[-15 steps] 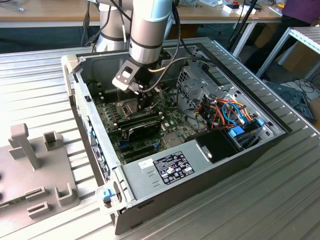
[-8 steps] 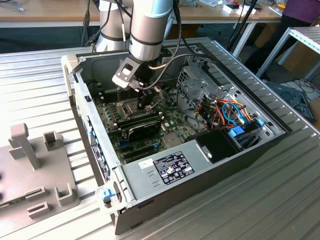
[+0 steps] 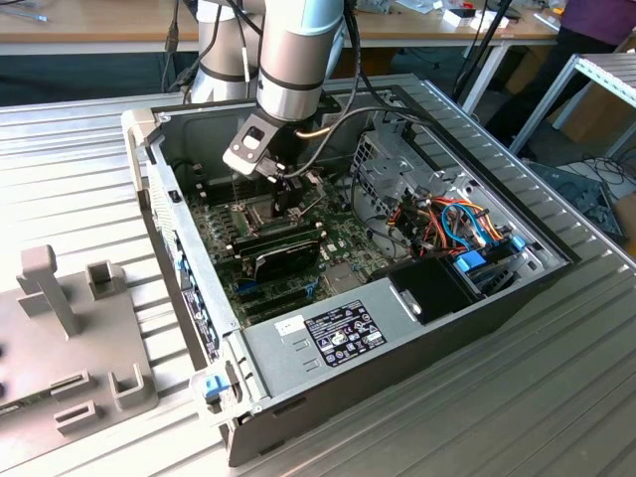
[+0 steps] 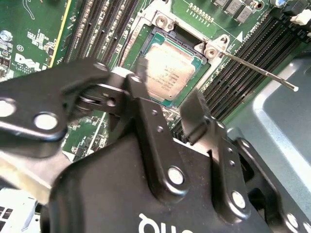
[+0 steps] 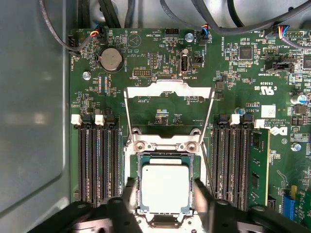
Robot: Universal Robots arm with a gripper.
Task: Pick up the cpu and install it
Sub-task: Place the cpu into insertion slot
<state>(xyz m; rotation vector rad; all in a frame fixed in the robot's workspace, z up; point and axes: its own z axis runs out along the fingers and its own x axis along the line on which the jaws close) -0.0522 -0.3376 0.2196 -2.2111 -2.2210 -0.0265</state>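
Inside the computer case (image 3: pixel 159 189), on the green motherboard (image 5: pixel 146 53), the cpu (image 5: pixel 165 187) lies flat in its socket (image 5: pixel 165 157), whose hinged metal frame (image 5: pixel 168 90) is raised. The hand (image 5: pixel 164 189) hangs open, with one finger on either side of the chip and a gap between.

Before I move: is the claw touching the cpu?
Cannot tell. In the first wrist view the claw straddles the cpu, but no plain gap or contact shows at either side.
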